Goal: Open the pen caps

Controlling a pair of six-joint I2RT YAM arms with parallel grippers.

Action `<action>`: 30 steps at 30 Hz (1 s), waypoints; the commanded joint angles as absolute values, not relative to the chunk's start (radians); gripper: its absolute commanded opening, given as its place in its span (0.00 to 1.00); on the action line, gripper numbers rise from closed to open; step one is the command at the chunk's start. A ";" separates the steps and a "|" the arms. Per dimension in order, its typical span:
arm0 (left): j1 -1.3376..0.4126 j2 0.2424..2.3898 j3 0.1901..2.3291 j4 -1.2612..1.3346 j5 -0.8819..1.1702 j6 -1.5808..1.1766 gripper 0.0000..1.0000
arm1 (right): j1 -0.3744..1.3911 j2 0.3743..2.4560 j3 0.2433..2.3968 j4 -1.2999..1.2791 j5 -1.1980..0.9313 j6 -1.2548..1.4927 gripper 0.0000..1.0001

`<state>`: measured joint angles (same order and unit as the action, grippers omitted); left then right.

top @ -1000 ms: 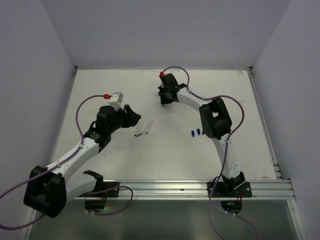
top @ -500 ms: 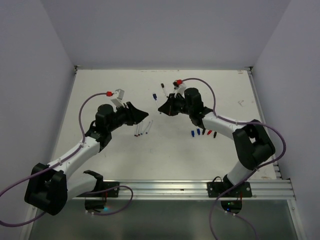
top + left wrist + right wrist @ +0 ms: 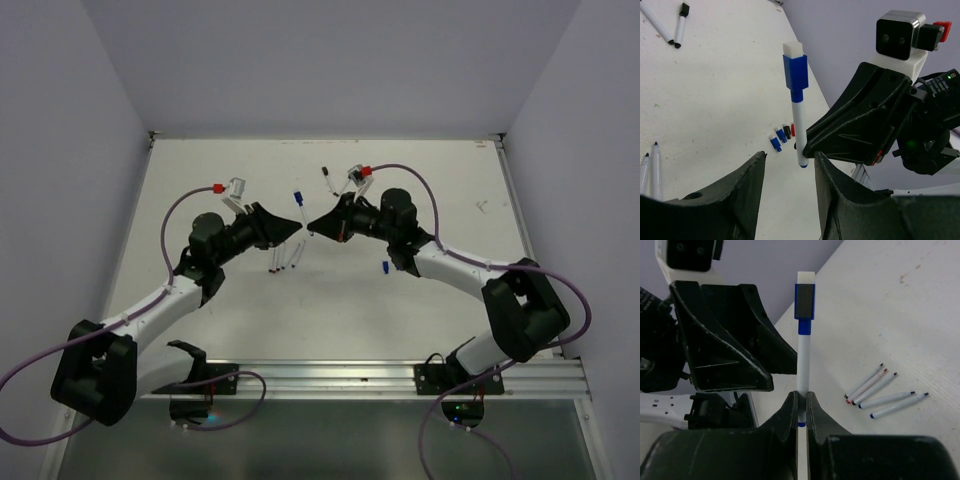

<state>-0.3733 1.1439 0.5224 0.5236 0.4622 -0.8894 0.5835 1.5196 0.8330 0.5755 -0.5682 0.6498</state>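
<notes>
**Blue cap still on; arms now meet**

Blue cap (image 3: 804, 301) tops the pen (image 3: 802, 360), upright over mid-counter (image 3: 715, 100). Barrel pinched in R end effector (image 3: 801, 400), just swung in from far side. L end effector (image 3: 290, 229), jaws apart, has moved in, prob. for the cap pull.

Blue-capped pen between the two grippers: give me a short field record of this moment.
pen: white barrel, clamped near its lower end
blue cap: on the pen's top, not yet pulled
right gripper: shut on the pen
left gripper: open, facing the pen, not gripping
loose caps: blue, black, red, on the table
uncapped pens: lying together
</notes>
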 commanded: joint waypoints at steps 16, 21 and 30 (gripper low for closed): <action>-0.367 1.137 0.469 0.692 0.489 -0.948 0.46 | 0.652 1.513 0.807 0.721 -0.601 0.723 0.00; -0.367 1.135 0.466 0.707 0.491 -0.963 0.43 | 0.661 1.511 0.802 0.721 -0.594 0.718 0.00; -0.367 1.126 0.456 0.738 0.489 -0.994 0.27 | 0.667 1.522 0.765 0.752 -0.584 0.730 0.00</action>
